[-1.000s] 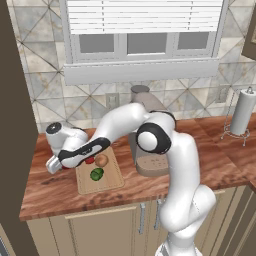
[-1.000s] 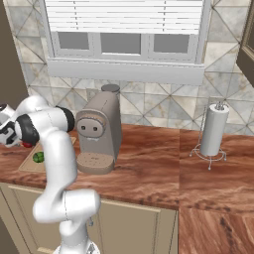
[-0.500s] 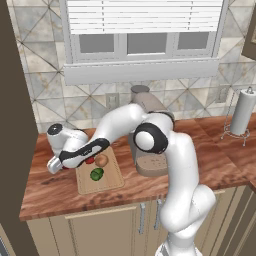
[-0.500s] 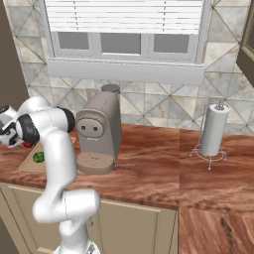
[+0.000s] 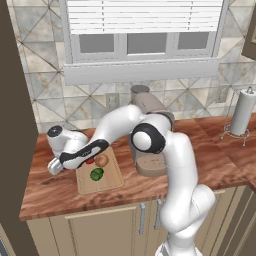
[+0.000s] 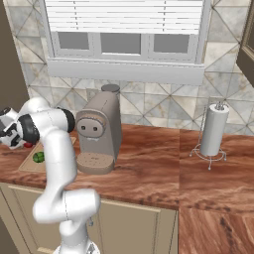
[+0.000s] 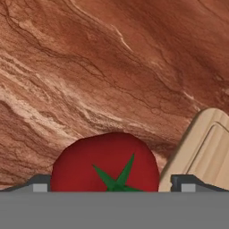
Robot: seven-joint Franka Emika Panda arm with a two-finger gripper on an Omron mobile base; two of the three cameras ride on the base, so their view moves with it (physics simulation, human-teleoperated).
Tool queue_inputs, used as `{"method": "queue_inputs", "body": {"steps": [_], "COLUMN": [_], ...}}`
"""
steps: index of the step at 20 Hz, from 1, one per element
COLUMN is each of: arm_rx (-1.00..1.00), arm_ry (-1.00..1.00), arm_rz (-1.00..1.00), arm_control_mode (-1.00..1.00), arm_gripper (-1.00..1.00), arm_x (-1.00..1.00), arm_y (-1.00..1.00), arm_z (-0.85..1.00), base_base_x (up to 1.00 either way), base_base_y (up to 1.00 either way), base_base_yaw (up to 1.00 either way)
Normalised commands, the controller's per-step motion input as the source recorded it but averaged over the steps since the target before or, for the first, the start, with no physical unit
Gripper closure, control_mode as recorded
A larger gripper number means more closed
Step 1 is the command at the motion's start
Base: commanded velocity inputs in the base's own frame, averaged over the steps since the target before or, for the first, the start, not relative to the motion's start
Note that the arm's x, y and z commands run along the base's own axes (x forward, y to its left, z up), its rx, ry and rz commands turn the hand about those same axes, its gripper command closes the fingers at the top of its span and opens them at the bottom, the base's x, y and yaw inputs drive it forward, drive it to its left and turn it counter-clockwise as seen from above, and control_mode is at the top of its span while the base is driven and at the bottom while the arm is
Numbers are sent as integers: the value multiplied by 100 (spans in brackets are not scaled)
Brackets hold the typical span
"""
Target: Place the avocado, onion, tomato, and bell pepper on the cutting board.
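Observation:
My gripper (image 7: 114, 184) is open, its fingertips (image 7: 40, 183) wide on either side of a round red fruit (image 7: 106, 162) with a green star-shaped top. That fruit lies on the counter just off the cutting board's corner (image 7: 206, 150); it is the tomato. The hand (image 5: 56, 164) hangs low over the counter, left of the cutting board (image 5: 111, 180). On the board lie the green avocado (image 5: 96, 174), the tan onion (image 5: 102, 160) and another red item (image 5: 90, 161). The avocado (image 6: 38, 157) also shows beside the arm.
A grey coffee machine (image 5: 150, 150) stands right of the board, close behind the arm. A paper towel holder (image 6: 214, 130) is far to the right. A dark cabinet wall (image 5: 17, 125) borders the reddish wood counter (image 5: 55, 187) on the left.
The hand has sunk slightly toward the counter; its jaws stay wide. Nothing on the board has moved.

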Motion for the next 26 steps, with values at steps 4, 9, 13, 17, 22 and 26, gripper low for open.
{"method": "queue_inputs", "body": {"steps": [4,9,13,17,22,26], "arm_rx": [-2,0,0,0,0,0], "arm_ry": [0,0,1,10,5,-2], "arm_rz": [0,0,0,0,0,0], "arm_control_mode": [-100,-100,-100,-100,-100,-100], "arm_gripper": [-100,-100,100,100,100,100], "arm_x": [5,8,1,-1,-20,-32], "arm_y": [3,2,3,2,-8,-3], "arm_z": [-15,-12,-14,-31,-38,-8], "base_base_x": [0,0,0,0,0,0], "base_base_y": [0,0,0,0,0,0], "base_base_yaw": [0,0,0,0,0,0]}}
